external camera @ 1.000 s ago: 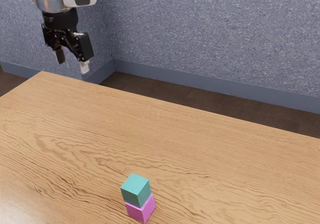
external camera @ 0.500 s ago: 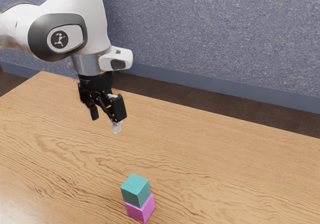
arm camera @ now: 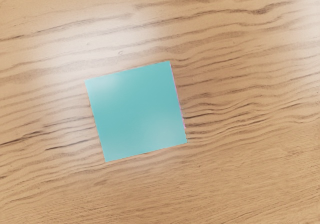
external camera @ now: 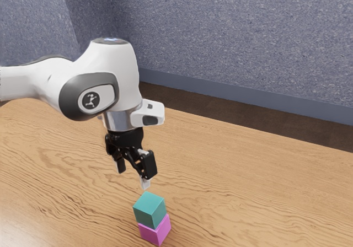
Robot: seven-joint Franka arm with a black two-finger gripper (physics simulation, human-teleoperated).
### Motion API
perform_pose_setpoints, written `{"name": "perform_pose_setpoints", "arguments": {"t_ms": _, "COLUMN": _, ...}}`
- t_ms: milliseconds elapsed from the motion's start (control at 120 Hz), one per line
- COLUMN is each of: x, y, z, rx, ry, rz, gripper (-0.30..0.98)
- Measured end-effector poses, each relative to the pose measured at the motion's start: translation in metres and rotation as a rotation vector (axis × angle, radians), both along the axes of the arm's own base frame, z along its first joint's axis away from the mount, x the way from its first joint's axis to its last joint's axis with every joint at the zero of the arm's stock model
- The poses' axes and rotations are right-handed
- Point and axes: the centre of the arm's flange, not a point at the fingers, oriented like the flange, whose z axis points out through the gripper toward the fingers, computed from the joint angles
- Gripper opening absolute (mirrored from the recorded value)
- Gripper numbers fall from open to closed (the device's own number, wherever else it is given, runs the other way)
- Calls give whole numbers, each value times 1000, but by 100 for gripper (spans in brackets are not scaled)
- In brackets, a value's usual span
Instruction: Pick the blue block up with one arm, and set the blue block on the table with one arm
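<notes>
Brown wooden table (external camera: 248,175) beneath, our black gripper (external camera: 133,176) hangs, fingers (external camera: 145,182) wide apart, above and short of the teal-blue cube (external camera: 149,209).

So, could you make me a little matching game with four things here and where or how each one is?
1. Blue-green cube-shaped block
2. Pink cube-shaped block
3. Light wooden table
4. Black jaws

A. Standing parted in the air
B. Sandwiched beneath another block
C. Bearing the two-block stack
D. On top of another block

Pairs: 1-D, 2-B, 3-C, 4-A
</notes>
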Motion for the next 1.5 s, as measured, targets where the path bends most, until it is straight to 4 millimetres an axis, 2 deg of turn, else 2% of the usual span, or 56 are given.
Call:
{"name": "perform_pose_setpoints", "arguments": {"t_ms": 333, "x": -16, "y": -18, "z": -30, "rx": -19, "ry": 36, "rz": 11, "gripper": 69}}
{"name": "perform_pose_setpoints", "arguments": {"t_ms": 433, "x": -11, "y": -21, "z": -40, "rx": -27, "ry": 44, "rz": 18, "gripper": 69}}
{"name": "perform_pose_setpoints", "arguments": {"t_ms": 567, "x": 2, "y": -10, "z": -52, "rx": -34, "ry": 53, "rz": 54, "gripper": 69}}
{"name": "perform_pose_setpoints", "arguments": {"t_ms": 742, "x": 12, "y": -7, "z": -73, "rx": -40, "ry": 78, "rz": 71, "gripper": 69}}
{"name": "perform_pose_setpoints", "arguments": {"t_ms": 1050, "x": 25, "y": 8, "z": -92, "rx": -33, "ry": 98, "rz": 106, "gripper": 69}}
{"name": "perform_pose_setpoints", "arguments": {"t_ms": 1500, "x": 34, "y": 9, "z": -120, "rx": -32, "ry": 130, "rz": 107, "gripper": 69}}
